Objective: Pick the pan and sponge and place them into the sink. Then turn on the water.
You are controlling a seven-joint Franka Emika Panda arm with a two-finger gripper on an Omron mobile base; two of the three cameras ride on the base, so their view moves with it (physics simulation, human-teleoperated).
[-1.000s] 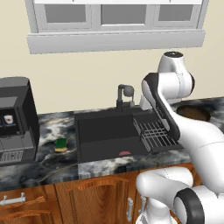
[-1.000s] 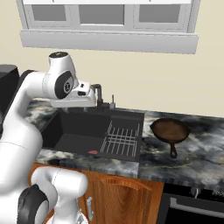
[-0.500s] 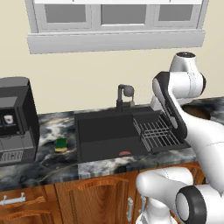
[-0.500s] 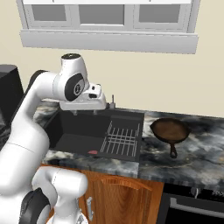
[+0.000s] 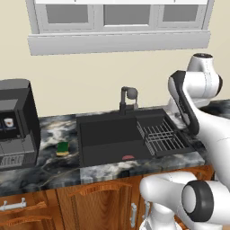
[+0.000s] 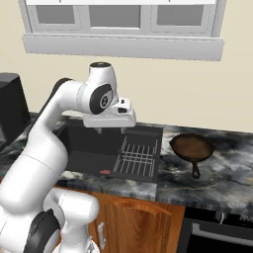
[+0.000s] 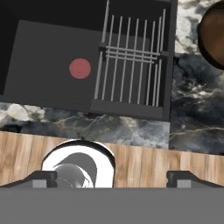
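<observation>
Right base view showed me nothing done: gripper [image 6: 109,129] spread wide and empty above the sink [image 6: 89,148], pan [image 6: 191,147] and sponge [image 5: 62,148] on the surface [image 6: 222,170], no water running.

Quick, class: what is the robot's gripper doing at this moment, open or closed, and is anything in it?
Gripper: open, jaws wide apart, holding nothing; it hangs above the sink.

Both base views look forward and down from behind the arm, left and right, sharing the sink [image 5: 112,134] and worktop [image 6: 232,168]. The hand view looks straight down, closer, on the sink's wire rack [image 7: 131,61].
</observation>
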